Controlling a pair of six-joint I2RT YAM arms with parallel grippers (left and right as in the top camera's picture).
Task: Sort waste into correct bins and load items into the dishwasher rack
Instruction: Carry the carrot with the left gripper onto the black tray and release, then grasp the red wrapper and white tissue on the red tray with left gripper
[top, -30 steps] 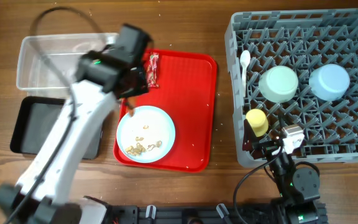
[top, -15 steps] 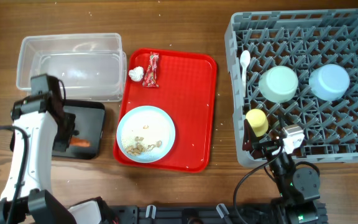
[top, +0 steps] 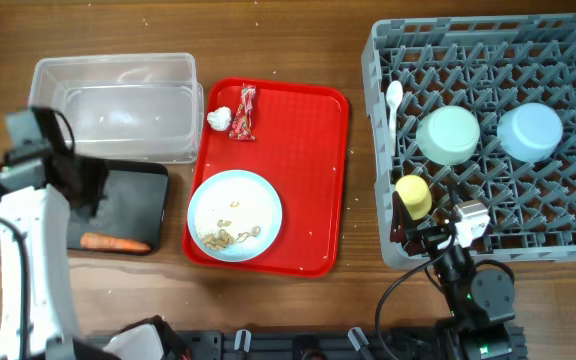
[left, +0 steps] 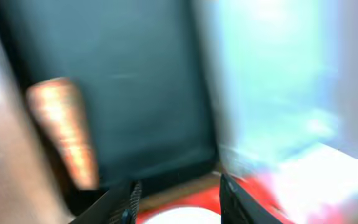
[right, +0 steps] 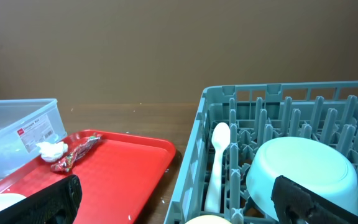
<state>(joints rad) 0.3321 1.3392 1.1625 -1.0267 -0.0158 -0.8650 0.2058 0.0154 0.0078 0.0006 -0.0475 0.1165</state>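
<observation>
1. see the left hand (left: 178, 202) with fingers parted and nothing between them, badly blurred, hanging over the black tray (top: 143, 190).
2. find the orange carrot stick (top: 115, 242) lying flat in that tray, close beside the left hand but apart from it; judge it sorted.
3. see the right hand (right: 179, 208) spread wide and empty at the near edge of the dishwasher rack (top: 488, 40), with the white spoon (top: 394, 100), mint bowl (top: 449, 134), blue bowl (top: 530, 131) and yellow cup (top: 413, 195) in the rack ahead of it.
4. look to the right of the left hand for the paper ball (top: 218, 118) and candy wrapper (top: 245, 112), side by side on the red tray (top: 308, 170). expect both very light and soft. pinch the ball across its bulk; take the wrapper across its narrow middle, thin and probably slippery.
5. treat the pale blue plate (top: 234, 200) with crumbs (top: 230, 237), on the red tray nearer the left hand, as stiff and slick. grip at the rim and keep level, or risk spilling crumbs.
</observation>
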